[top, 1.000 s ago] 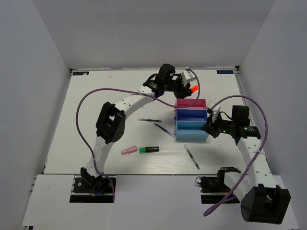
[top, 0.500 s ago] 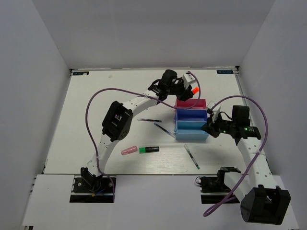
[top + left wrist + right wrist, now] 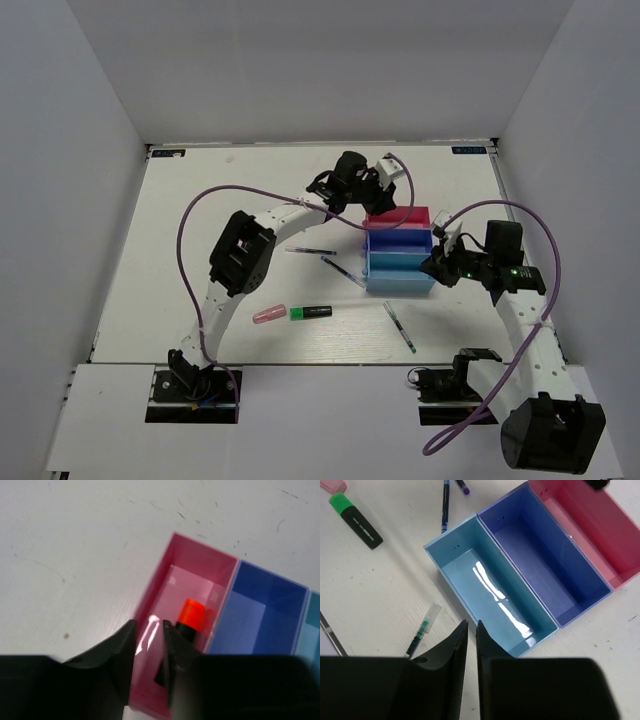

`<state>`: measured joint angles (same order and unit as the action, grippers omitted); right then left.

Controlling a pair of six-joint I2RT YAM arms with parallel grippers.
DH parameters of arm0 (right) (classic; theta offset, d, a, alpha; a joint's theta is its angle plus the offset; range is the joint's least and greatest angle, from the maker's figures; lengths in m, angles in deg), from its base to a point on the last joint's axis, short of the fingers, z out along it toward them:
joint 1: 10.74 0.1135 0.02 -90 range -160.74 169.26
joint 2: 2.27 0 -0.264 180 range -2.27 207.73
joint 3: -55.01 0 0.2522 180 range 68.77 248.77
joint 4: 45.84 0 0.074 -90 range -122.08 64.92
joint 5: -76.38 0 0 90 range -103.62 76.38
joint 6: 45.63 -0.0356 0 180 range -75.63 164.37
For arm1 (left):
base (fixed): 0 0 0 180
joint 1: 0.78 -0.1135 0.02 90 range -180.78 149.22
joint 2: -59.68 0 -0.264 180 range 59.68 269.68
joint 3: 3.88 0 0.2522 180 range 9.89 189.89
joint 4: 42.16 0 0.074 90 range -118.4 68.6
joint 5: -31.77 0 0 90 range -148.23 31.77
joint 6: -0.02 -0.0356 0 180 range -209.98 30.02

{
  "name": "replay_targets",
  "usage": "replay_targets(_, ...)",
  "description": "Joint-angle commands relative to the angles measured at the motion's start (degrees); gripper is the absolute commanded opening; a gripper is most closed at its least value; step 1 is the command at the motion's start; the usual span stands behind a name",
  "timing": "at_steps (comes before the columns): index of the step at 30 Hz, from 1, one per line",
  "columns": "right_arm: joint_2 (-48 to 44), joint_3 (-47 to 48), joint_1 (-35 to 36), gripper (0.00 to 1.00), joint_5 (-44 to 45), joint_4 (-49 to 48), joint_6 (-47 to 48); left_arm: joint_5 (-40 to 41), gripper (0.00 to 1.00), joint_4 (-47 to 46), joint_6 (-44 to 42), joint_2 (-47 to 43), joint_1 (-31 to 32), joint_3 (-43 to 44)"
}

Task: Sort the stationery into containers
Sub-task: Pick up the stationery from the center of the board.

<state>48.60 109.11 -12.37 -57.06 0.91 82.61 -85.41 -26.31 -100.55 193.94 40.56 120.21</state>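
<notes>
One orange-capped black plastic highlighter (image 3: 191,616) sits inside the pink rectangular plastic tray (image 3: 202,555), just beyond the left gripper (image 3: 149,625), evidently for sorting. Whether those fingers clamp it cannot be told. The right gripper (image 3: 471,623), pinched together on nothing, hovers with the light blue rectangular plastic tray (image 3: 485,595) just beyond its fingertips.

White scuffed table (image 3: 200,200) (faint dark marks) between plain pale grey walls (image 3: 300,70), under even light.
</notes>
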Motion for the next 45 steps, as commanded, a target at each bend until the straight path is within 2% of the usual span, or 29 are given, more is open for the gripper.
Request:
replay_targets(1, -0.9, 0.0, -0.4, 0.13, 0.5, -2.0, -3.3, 2.7, 0.14, -1.1, 2.1, -10.9, -0.5, -6.0)
replay_targets(2, -1.0, 0.2, -0.4, 0.0, 1.2, -2.4, -4.7, 5.8, 0.06, -0.8, 2.9, -14.9, -0.7, -7.7)
replay_targets(3, -1.0, 0.2, -0.3, 0.0, 3.4, -3.1, -5.9, 7.9, 0.0, -0.2, 5.5, -19.3, -1.2, -11.7)
replay_targets(4, -1.2, 0.0, -0.4, 0.0, 4.2, -3.7, -9.7, 10.8, 0.0, 1.7, 6.3, -21.6, -1.6, -13.5)
replay_targets(5, -1.4, -0.3, -0.2, 0.0, 6.1, -5.6, -11.5, 18.9, 0.0, 5.3, 7.7, -25.8, -2.3, -18.1)
replay_targets(6, -1.4, -0.7, -0.2, 0.0, 7.9, -6.3, -13.3, 21.4, 0.02, 10.3, 7.2, -30.2, -3.0, -20.9)
replay_targets(7, -0.2, -0.4, -0.3, 0.0, 8.0, -6.5, -16.1, 24.1, 0.13, 12.8, 7.0, -32.0, -3.5, -23.2)
replay_targets(8, -0.3, 0.1, -0.2, 0.02, 7.6, -4.7, -15.6, 34.0, 0.57, 20.9, 6.2, -35.0, -4.8, -24.1)
replay_targets(9, -0.1, 0.6, -0.2, 0.56, 6.3, -4.3, -14.9, 37.1, 0.67, 24.2, 6.3, -36.9, -5.6, -24.5)
replay_targets(10, 1.1, 0.6, 0.0, 0.69, 5.0, -4.0, -14.6, 39.2, 0.69, 27.6, 7.4, -37.3, -6.7, -24.5)
replay_targets(11, 1.3, 1.1, 0.0, 0.78, 4.3, -2.9, -14.2, 40.2, 0.7, 38.1, 8.4, -37.2, -10.9, -24.7)
replay_targets(12, 1.5, 1.3, 0.0, 0.8, 3.0, -2.6, -13.9, 40.1, 0.7, 40.5, 12.0, -37.0, -12.4, -25.1)
replay_targets(14, 2.3, 1.3, 0.0, 0.77, 2.5, -2.4, -13.8, 38.4, 0.7, 43.5, 12.2, -37.0, -15.7, -30.3)
replay_targets(16, 2.8, 1.9, 0.0, 0.57, 1.2, -1.8, -13.8, 39.5, 0.73, 40.7, 12.5, -37.4, -19.3, -38.1)
replay_targets(17, 3.0, 1.9, -0.1, 0.56, 0.8, -1.5, -13.8, 39.5, 0.73, 40.2, 12.9, -37.4, -19.3, -38.2)
replay_targets(18, 3.1, 2.1, 0.0, 0.52, 0.1, -1.1, -13.1, 37.9, 0.73, 39.1, 13.2, -37.6, -20.6, -41.0)
replay_targets(21, 2.7, 1.7, -0.1, 0.51, -0.5, -1.3, -12.6, 35.9, 0.73, 33.2, 15.0, -37.0, -23.2, -44.7)
replay_targets(30, 2.8, 1.5, -0.2, 0.51, 0.4, -1.4, -12.2, 36.4, 0.74, 32.5, 14.9, -30.6, -23.9, -43.3)
replay_targets(39, 2.1, 1.1, -0.3, 0.51, 1.2, -1.7, -12.0, 30.9, 0.55, 31.7, 15.5, -26.8, -27.9, -45.1)
replay_targets(40, 1.9, 1.1, -0.3, 0.51, 1.0, -1.8, -12.0, 30.2, 0.5, 32.0, 15.6, -26.7, -28.4, -45.2)
replay_targets(41, 2.0, 1.0, -0.3, 0.51, 1.1, -1.9, -12.0, 28.9, 0.38, 32.2, 15.5, -26.2, -28.9, -45.1)
replay_targets(44, 1.8, 0.9, -0.4, 0.51, 1.1, -1.9, -12.0, 27.3, 0.13, 33.2, 15.6, -25.9, -29.7, -44.9)
replay_targets(45, 1.7, 0.8, -0.4, 0.51, 1.1, -1.9, -11.9, 25.9, 0.09, 33.6, 15.5, -26.1, -29.7, -44.9)
